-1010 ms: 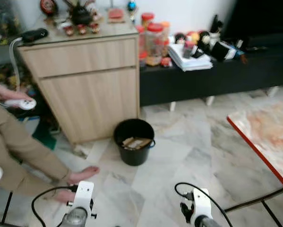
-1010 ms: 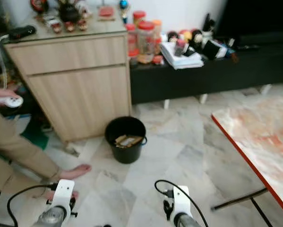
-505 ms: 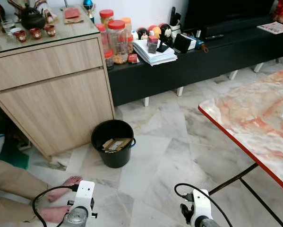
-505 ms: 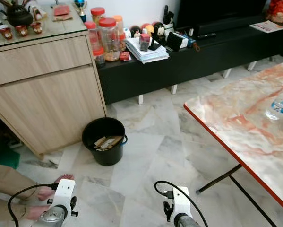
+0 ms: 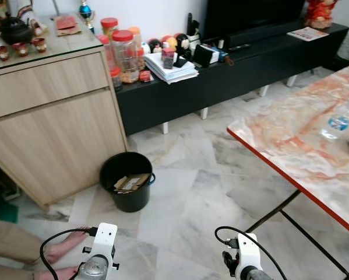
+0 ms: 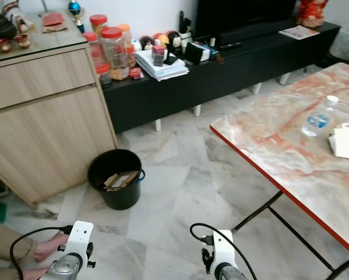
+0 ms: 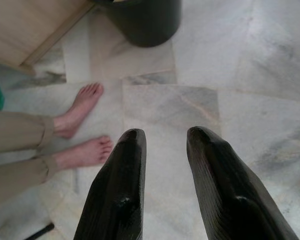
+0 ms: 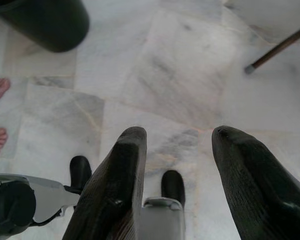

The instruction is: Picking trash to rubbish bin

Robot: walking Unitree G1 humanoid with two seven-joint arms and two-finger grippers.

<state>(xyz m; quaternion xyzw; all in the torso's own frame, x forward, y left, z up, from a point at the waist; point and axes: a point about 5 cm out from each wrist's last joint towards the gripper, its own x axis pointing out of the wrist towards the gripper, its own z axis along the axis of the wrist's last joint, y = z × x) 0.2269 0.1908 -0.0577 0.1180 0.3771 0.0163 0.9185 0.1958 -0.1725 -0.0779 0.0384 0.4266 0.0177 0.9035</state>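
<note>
Grey-veined marble tile floor (image 5: 203,175). A light wood cabinet (image 5: 46,122) stands against the white wall (image 5: 157,14). Beside the cabinet runs a low black TV bench (image 5: 232,73). A red-edged marble-pattern table (image 5: 302,146) stands opposite.

You see the desk (image 6: 291,146) cut off at the right edge, the person (image 5: 11,248) cropped down to legs and feet.

marble floor (image 5: 203,175), black bin (image 5: 126,181), table (image 5: 291,146)
</note>
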